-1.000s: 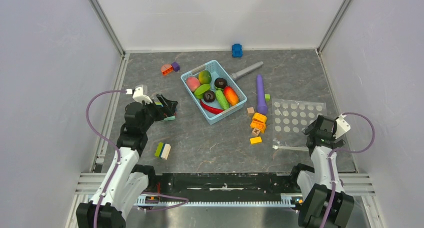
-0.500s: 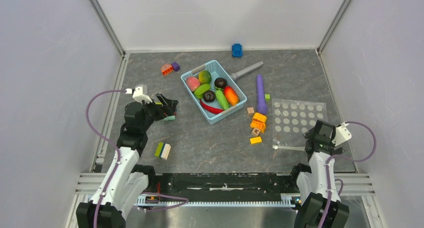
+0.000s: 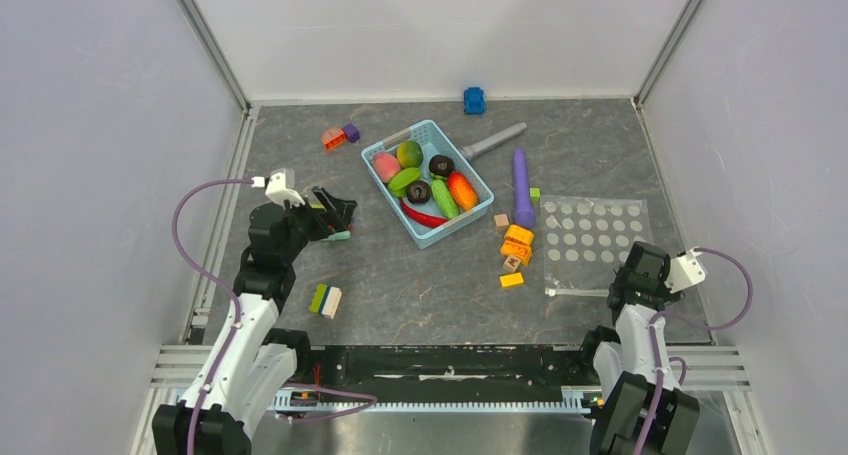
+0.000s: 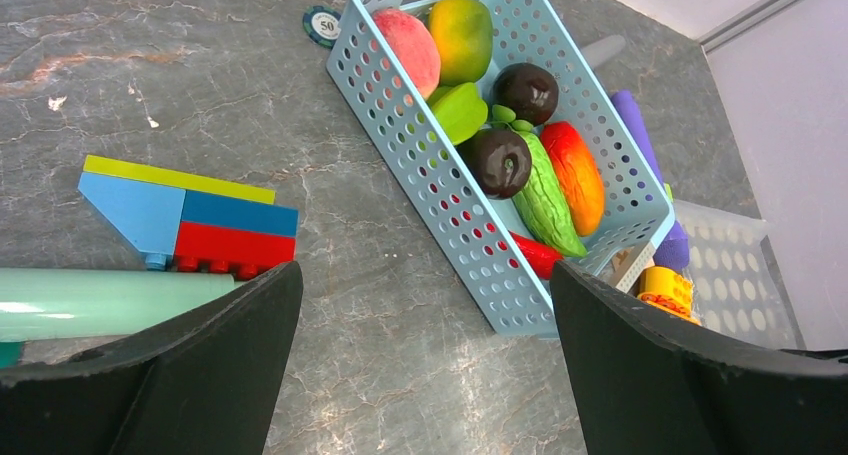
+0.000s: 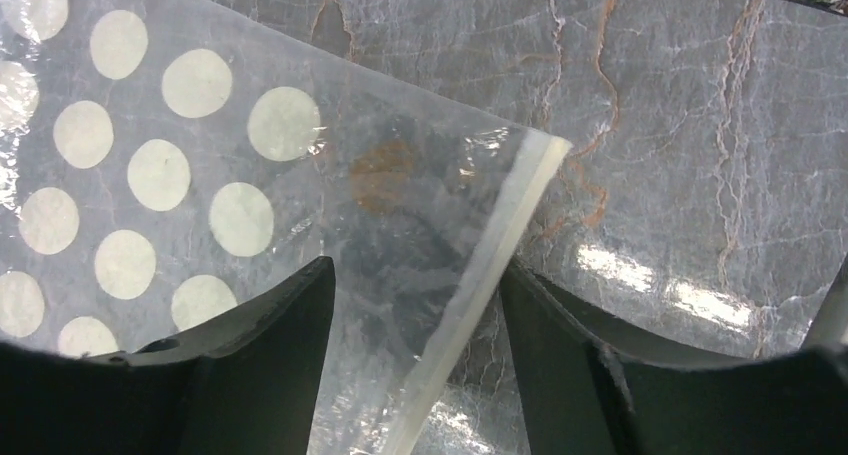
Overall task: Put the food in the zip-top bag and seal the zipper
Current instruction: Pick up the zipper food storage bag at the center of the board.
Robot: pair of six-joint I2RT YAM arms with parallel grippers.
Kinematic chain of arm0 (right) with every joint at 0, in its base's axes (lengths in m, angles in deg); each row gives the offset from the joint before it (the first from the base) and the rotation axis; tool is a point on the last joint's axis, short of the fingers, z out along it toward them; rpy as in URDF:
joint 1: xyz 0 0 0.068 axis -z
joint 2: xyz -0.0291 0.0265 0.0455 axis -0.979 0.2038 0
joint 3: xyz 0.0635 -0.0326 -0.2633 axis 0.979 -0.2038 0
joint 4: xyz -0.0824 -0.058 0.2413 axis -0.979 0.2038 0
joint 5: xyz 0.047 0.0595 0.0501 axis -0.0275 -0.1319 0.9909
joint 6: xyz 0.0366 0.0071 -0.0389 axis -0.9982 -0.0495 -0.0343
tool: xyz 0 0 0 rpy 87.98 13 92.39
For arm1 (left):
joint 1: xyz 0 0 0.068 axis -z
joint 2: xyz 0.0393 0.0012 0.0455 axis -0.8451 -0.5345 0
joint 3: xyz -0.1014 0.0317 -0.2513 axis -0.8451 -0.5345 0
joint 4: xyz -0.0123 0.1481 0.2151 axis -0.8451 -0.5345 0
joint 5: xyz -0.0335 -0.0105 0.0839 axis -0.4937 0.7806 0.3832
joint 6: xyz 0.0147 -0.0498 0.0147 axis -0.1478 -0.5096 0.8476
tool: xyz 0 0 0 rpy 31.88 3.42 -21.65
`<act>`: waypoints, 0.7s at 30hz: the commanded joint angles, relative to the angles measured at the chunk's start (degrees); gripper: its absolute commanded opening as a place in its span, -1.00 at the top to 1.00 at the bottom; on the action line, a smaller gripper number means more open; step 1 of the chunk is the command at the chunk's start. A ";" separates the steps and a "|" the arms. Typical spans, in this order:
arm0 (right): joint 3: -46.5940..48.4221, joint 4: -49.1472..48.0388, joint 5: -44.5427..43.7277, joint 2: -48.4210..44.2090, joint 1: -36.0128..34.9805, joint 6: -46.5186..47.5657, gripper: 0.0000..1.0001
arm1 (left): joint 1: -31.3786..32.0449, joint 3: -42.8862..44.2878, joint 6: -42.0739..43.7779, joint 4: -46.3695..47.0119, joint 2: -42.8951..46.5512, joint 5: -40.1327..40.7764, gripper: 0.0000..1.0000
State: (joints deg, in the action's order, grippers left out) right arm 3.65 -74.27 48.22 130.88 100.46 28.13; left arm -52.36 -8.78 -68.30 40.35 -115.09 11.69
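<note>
Beside the basket (image 4: 420, 165) of food (image 4: 545, 200), a chip (image 4: 322, 23) reads, seemingly, "50".

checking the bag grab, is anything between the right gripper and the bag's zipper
Nothing visible is in the way. The right gripper sits right at the zip-top bag, open, with the zipper running between its fingers.

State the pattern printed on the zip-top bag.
The zip-top bag is clear plastic with rows of white dots, shown best in the right wrist view.
</note>
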 commanded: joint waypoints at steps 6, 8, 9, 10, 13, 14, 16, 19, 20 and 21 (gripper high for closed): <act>-3.86 -2.61 2.60 5.28 0.06 -3.02 0.52 | -0.14 1.58 -1.02 0.27 1.18 0.30 -0.99; -3.97 -3.41 2.46 6.15 0.02 -3.02 0.78 | -0.14 1.61 -0.92 0.18 1.21 0.50 -0.99; -3.78 -3.68 2.25 6.67 0.02 -2.89 0.94 | -0.11 1.66 -0.81 0.18 1.21 0.63 -0.99; -3.61 -3.83 2.11 7.06 0.06 -2.61 1.00 | -0.14 1.59 -0.74 0.17 1.13 0.72 -0.99; -2.83 -4.23 1.20 7.48 0.02 -1.29 1.00 | -0.14 1.63 -0.73 0.20 1.19 0.83 -0.99; -2.33 -4.28 1.06 7.12 0.02 -0.58 1.00 | -0.14 1.65 -0.68 0.17 1.21 0.55 -0.99; -0.99 -4.78 1.81 5.55 0.02 3.05 1.00 | -0.14 1.61 -0.65 0.18 1.08 -0.50 -0.99; 1.05 -4.61 4.40 0.52 0.02 7.59 1.00 | -0.14 1.43 -0.74 1.07 0.74 -2.92 -0.99; 1.45 -4.94 6.30 -1.94 -0.03 8.76 1.00 | -0.14 1.40 -0.89 1.48 0.49 -3.84 -0.99; 1.56 -5.58 8.40 -4.44 -0.05 10.08 1.00 | -0.07 1.37 -1.14 2.01 0.12 -4.97 -0.99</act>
State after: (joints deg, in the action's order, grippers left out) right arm 2.54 -81.07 50.41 133.02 100.48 31.59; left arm -52.36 -8.76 -68.30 39.67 -114.61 11.10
